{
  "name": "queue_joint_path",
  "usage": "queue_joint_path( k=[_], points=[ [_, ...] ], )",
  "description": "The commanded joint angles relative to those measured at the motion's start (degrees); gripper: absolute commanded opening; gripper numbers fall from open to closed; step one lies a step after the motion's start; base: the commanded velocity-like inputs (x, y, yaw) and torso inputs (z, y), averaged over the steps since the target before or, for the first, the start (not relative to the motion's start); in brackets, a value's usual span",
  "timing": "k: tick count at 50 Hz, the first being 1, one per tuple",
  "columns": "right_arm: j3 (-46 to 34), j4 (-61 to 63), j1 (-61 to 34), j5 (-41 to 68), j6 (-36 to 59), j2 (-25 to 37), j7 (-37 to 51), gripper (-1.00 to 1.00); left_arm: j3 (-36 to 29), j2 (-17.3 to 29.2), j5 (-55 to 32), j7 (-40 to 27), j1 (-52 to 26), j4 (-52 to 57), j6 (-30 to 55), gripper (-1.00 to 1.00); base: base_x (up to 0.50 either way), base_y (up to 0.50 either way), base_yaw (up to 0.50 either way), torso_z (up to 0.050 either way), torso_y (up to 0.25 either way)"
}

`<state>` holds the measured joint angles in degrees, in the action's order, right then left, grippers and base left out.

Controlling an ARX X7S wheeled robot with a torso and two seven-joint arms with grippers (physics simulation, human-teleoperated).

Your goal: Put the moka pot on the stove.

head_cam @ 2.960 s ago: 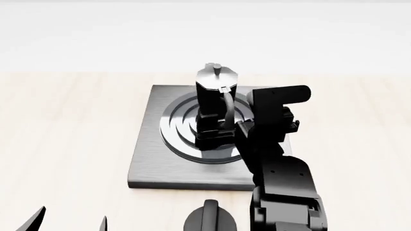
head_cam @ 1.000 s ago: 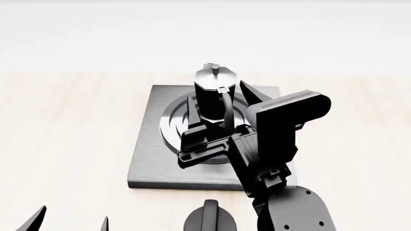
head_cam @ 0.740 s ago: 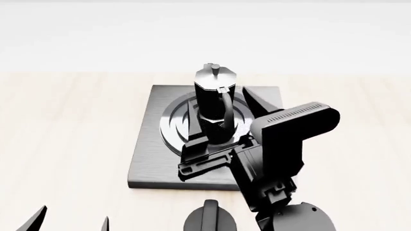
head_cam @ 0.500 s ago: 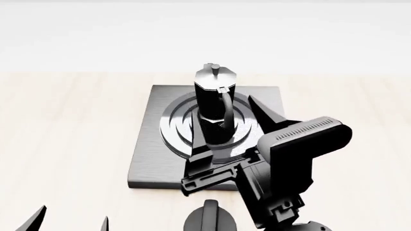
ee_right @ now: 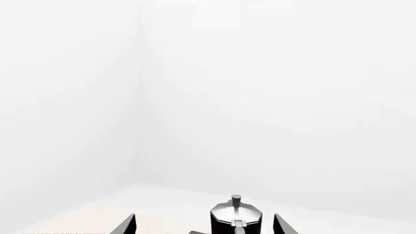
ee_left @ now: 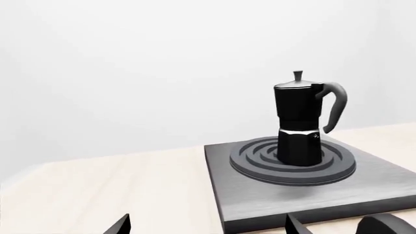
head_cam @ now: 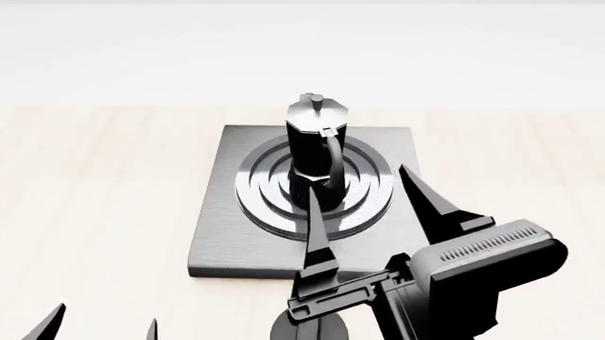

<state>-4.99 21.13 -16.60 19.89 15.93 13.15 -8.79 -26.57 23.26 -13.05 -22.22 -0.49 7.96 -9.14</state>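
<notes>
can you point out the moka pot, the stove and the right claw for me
moka pot [head_cam: 312,145], head view, on its black upper body below the lid
stove [head_cam: 215,234], head view, on the bare grey plate left of the rings
right claw [head_cam: 364,202], head view, midway between its two open fingertips

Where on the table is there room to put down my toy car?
Bare wood lies left of the stove and right of it, and behind it to the table's far edge. It is crowded in front, where the open right hand hangs before the moka pot.
</notes>
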Motion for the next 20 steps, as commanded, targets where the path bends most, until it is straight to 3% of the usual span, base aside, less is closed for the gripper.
queue_joint_path(
  k=[1,20],
  points=[
    [0.5,4.3,4.7,-1.1,-1.7,1.4,1.6,1.0,0.0,0.2,0.0,-0.4,0.3,0.4,0.1,1.0,0.0,0.0,0.0,0.0,0.0],
    [0.4,7.4,9.7,-2.6,-3.3,3.2,2.8,1.0,-0.4,0.1,0.2,-0.5,0.2,0.1,-0.1,1.0,0.0,0.0,0.0,0.0,0.0]
  ],
)
